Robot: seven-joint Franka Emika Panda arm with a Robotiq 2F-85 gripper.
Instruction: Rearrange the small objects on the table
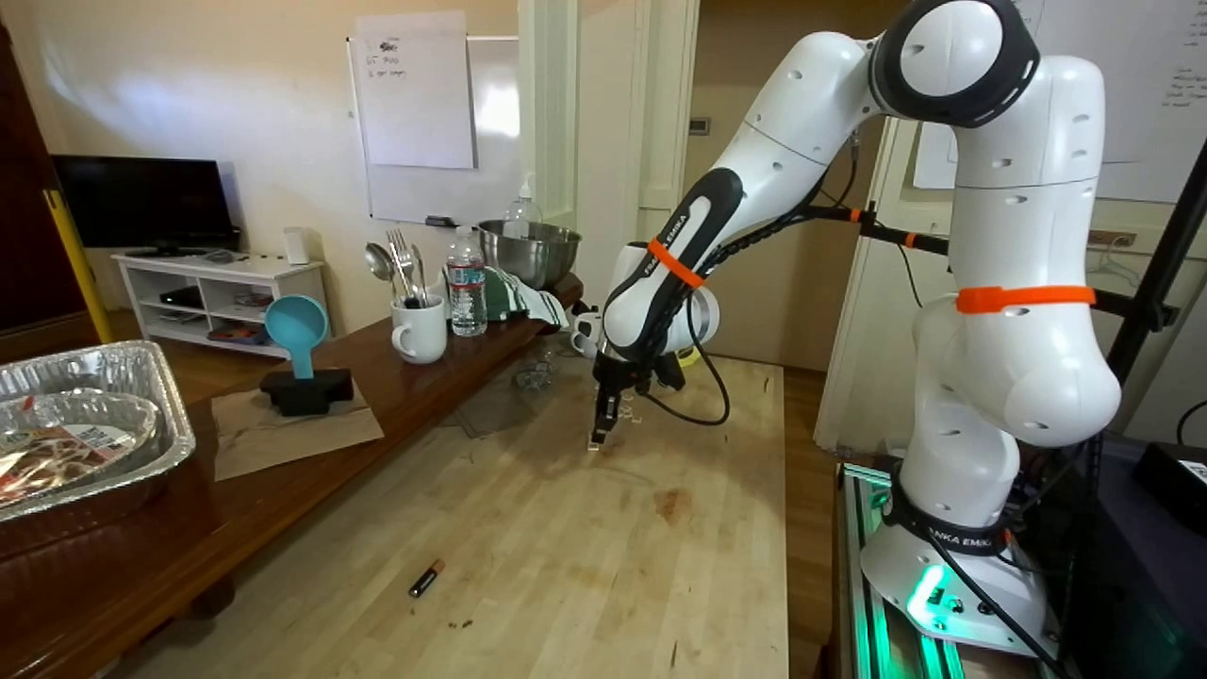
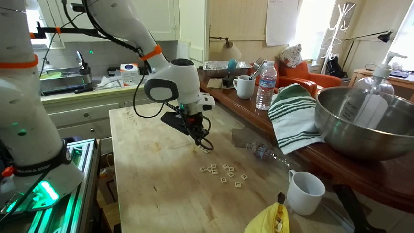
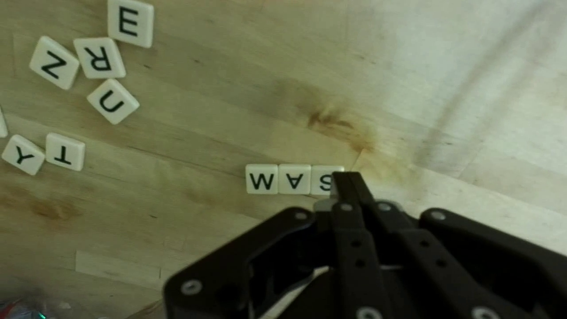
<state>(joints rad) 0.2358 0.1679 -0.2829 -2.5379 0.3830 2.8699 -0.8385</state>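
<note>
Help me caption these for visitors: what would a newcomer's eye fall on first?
Probably the big white arm arched over the wooden table, its closed hand at one end of a row of three letter tiles in the wrist view. Next, perhaps, the yellow pouch at the bottom of an exterior view, near a white mug, and the steel bowl at that view's right.

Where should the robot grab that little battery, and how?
Probably pinch the battery across its middle, coming from straight above and squeezing both long sides. It's a thin cylinder lying on its side on the table, with wood showing along both sides.
</note>
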